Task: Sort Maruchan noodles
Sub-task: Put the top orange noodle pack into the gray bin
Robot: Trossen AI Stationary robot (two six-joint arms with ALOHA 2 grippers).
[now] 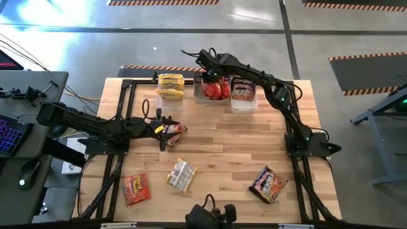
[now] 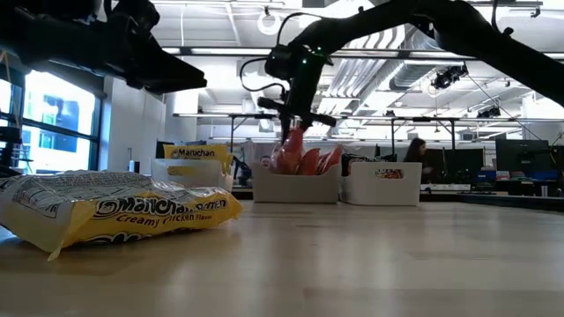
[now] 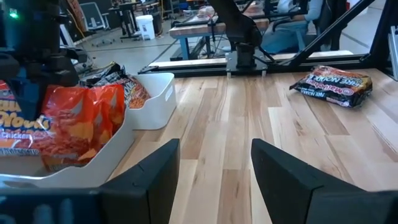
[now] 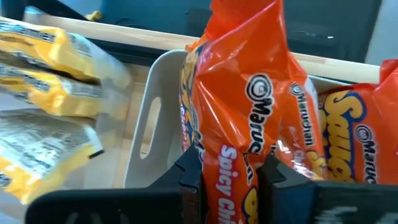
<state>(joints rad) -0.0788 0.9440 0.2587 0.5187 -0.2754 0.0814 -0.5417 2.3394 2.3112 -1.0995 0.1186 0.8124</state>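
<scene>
Three white tubs stand along the far edge. The left one [image 1: 170, 88] holds yellow Maruchan noodles, the middle one [image 1: 212, 91] red-orange packets, the right one [image 1: 243, 95] dark ones. My right gripper [image 1: 213, 75] is above the middle tub [image 4: 149, 118], shut on a red-orange packet [image 2: 295, 151]. My left gripper [image 1: 164, 131] is open at mid-left, with nothing between its fingers [image 3: 214, 149]. A dark packet [image 1: 175, 130] lies right by its tips. Loose on the near half lie a red-orange packet [image 1: 135, 189], a yellow one [image 1: 182, 175] and a dark one [image 1: 269, 184]. My right gripper pinches the red-orange packet by its upper end [image 4: 233, 186] between its two fingers [image 4: 189, 180]. The fingers slant down from above. The packet hangs upright below them, and its lower end [image 2: 295, 167] reaches down inside the middle tub beside the other red-orange packets.
The yellow packet [image 2: 115, 211] lies close in front of the low camera. The right arm's base [image 1: 306, 141] stands at the table's right edge, and a black frame [image 1: 127, 86] runs along the table's sides. The bare wood mid-table [image 1: 229, 146] has free room.
</scene>
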